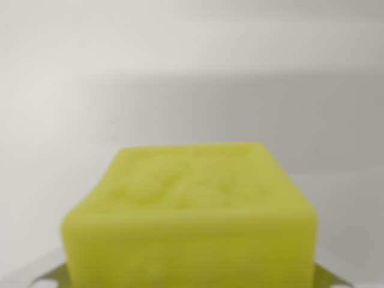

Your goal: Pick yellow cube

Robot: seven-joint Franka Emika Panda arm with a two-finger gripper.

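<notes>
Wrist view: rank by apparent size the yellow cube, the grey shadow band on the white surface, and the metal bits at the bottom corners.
1. Shadow band, soft-edged
2. Yellow cube, enlarged by closeness, cropped
3. Metal bits, slivers; left and right look alike

Blurred yellow cube (191, 216), close, bottom centre.

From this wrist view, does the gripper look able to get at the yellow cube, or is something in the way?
Probably yes: the yellow cube fills the lower frame, very close, with white surface around it and metal bits at the bottom corners. The fingers themselves cannot be clearly made out.

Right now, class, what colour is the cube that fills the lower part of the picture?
Yellow-green cube, seen best in the wrist view.
</notes>
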